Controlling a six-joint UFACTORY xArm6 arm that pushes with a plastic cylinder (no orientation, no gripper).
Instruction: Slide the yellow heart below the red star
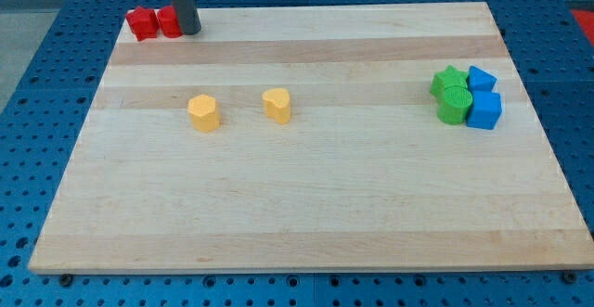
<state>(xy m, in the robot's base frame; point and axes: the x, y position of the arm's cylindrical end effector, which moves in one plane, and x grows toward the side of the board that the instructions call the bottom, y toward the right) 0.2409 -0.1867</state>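
Observation:
The yellow heart [277,105] lies on the wooden board [306,214], left of centre. A second yellow block [204,113], which looks like a hexagon, lies to its left. Two red blocks sit touching at the board's top left corner: the left one [141,23] looks like the red star, and the shape of the right one [169,21] is unclear. My tip [190,31] stands right against the right side of the right red block, well above and left of the yellow heart.
At the view's right a tight cluster holds a green star [449,82], a second green block [455,106], a blue block [481,77] and a blue cube [484,110]. A blue pegboard [37,94] surrounds the board.

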